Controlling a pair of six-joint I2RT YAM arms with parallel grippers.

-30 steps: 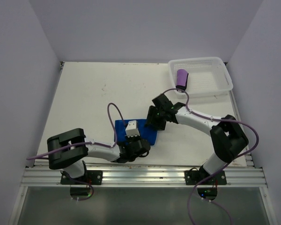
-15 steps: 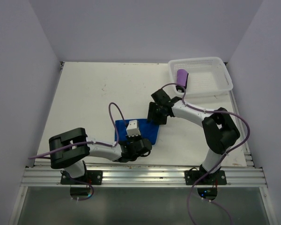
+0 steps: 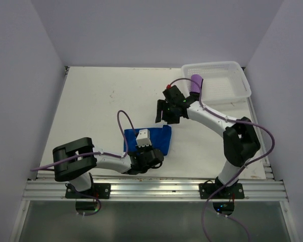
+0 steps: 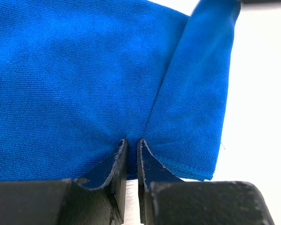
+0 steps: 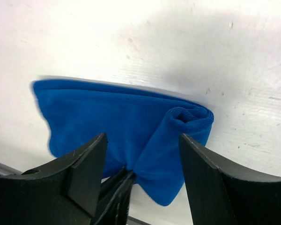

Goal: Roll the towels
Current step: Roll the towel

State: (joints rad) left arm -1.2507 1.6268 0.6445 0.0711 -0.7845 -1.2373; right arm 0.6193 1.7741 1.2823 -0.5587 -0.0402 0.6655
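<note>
The blue towel (image 3: 160, 140), lower centre of the top view, is pinched at its edge by the left gripper (image 4: 132, 143). The right gripper (image 5: 141, 139) is part open, empty. The purple towel (image 3: 196, 82) is seen rolled at the basket's (image 3: 227, 96) left rim, upper right.

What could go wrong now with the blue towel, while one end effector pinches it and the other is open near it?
1. The left end effector pinches only a small bunch of the blue towel at its hem. A pull may slip the cloth free, or drag the whole towel instead of rolling it.
2. The rolled edge lies loose, and the right end effector is open and off it, so the roll may fall flat.
</note>
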